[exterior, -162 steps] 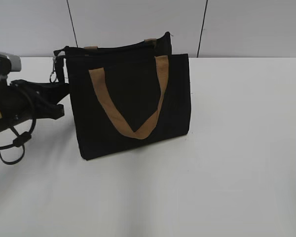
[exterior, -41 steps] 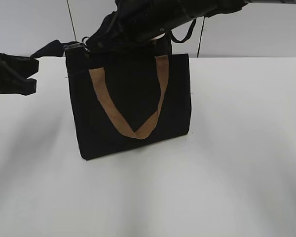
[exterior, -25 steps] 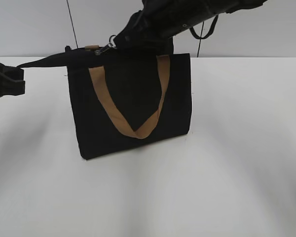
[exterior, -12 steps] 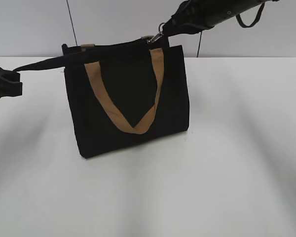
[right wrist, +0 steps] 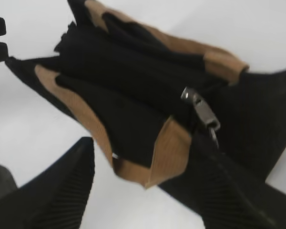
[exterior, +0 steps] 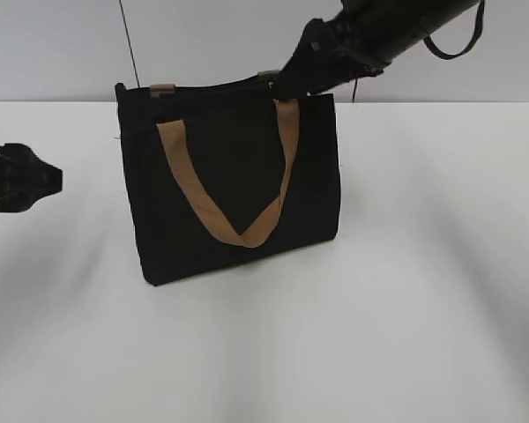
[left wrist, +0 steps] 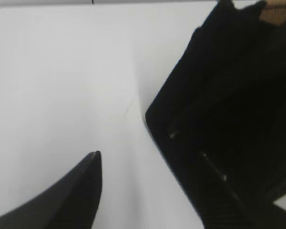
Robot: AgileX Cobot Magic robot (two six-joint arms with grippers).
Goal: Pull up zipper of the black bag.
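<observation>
Over the black bag (exterior: 234,185) on the desk (exterior: 423,264), the right hand (right wrist: 148,186) hovers spread beside the zipper (right wrist: 201,110). The left hand (left wrist: 152,191) waits apart, fingers parted, empty.

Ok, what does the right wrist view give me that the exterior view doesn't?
Only the right wrist view shows the silver zipper pull by the near strap end, free between the open fingers of the right gripper. Only the exterior view shows the black bag standing upright on the white table, the left gripper off to its left, clear of it. Both show the bag's top edge and tan strap handles.
</observation>
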